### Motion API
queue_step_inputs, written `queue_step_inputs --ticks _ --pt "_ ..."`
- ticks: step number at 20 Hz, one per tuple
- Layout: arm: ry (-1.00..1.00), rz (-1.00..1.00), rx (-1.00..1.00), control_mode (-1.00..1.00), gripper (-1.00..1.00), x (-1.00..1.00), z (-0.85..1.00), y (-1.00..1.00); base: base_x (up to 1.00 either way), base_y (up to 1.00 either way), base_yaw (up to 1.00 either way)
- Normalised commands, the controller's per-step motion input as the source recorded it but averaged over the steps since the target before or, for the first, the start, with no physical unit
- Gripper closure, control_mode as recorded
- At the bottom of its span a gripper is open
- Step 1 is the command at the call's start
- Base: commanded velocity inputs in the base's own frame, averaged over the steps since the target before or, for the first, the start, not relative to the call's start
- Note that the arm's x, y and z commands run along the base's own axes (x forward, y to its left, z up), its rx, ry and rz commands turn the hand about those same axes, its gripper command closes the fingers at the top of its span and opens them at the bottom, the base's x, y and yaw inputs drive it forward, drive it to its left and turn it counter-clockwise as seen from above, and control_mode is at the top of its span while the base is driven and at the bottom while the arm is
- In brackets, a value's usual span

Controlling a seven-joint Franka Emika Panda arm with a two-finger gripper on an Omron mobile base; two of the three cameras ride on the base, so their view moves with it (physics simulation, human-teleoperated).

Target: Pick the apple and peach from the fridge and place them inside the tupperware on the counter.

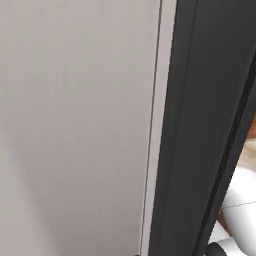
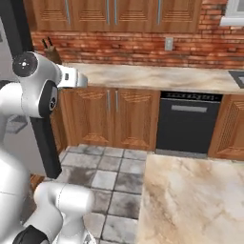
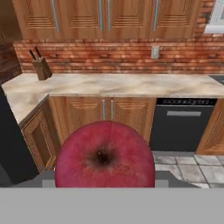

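Claw gripping apple (image 3: 105, 155): dark red fruit sits at bottom centre of hand view, held up in air, facing kitchen. Fingertips hidden behind fruit. Beyond apple: beige table (image 3: 122, 84) running along brick wall (image 3: 113, 56), brown cabinets (image 3: 103, 116) under it, black dishwasher (image 3: 183, 124) to right, knife block (image 3: 42, 68) on table's left end. Dark fridge door edge (image 3: 11, 144) at left of hand view. Left base view: grey fridge door (image 1: 200, 125) close up. Right base view: nearer table slab (image 2: 190, 200) at lower right, tiled floor (image 2: 102, 178) between.
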Motion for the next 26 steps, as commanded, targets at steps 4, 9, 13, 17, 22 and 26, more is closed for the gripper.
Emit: queue_step_inputs --ticks 4,9,13,17,22,26 --pt "0.0 0.0 0.0 1.0 1.0 0.0 0.0 0.0 0.96 0.0 -0.27" --pt "0.0 0.0 0.0 1.0 1.0 0.0 0.0 0.0 1.0 0.0 -0.2" --pt "0.0 0.0 0.0 1.0 1.0 0.0 0.0 0.0 1.0 0.0 -0.02" --pt "0.0 0.0 0.0 1.0 1.0 0.0 0.0 0.0 1.0 0.01 0.33" --pt "0.0 0.0 0.0 1.0 1.0 0.0 0.0 0.0 0.87 0.03 0.63" --pt "0.0 0.0 0.0 1.0 1.0 0.0 0.0 0.0 0.72 0.03 0.75"
